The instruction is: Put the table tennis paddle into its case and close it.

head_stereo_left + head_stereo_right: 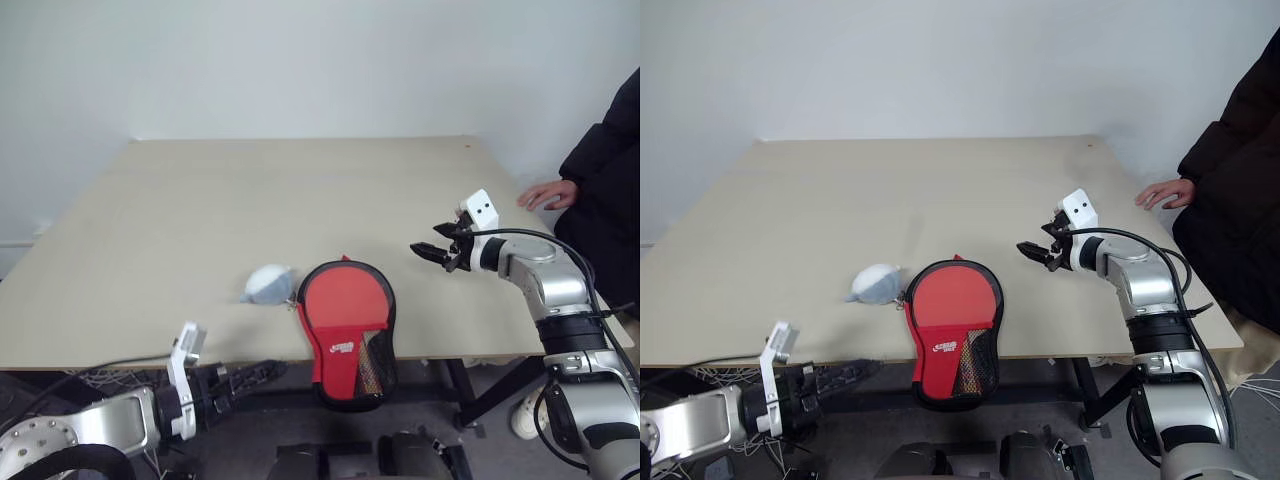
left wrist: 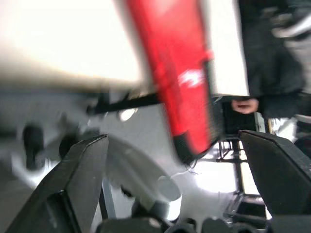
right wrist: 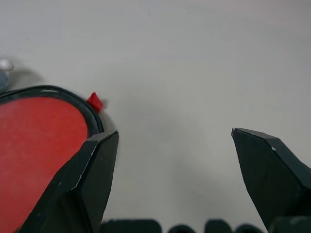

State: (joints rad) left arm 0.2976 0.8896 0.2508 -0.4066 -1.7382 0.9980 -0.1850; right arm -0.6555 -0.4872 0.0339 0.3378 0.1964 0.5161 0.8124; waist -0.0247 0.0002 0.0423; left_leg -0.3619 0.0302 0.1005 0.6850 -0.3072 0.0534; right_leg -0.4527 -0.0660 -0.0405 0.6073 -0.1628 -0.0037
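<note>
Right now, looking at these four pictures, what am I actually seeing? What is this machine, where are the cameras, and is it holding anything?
It is a humanoid robot with two arms, each ending in a two-fingered black gripper. The two wide pictures come from cameras in its head, looking down over a table. The two close pictures come from cameras on its wrists, looking out between the fingers. On the table lies a paddle-shaped case with a red bat showing through its clear front, its narrow end hanging over the near edge. Beside it sits a small pale grey-blue object. The right gripper hovers open above the table; the left gripper, below the edge, is open. Neither holds anything. A person's hand rests at the far right.
</note>
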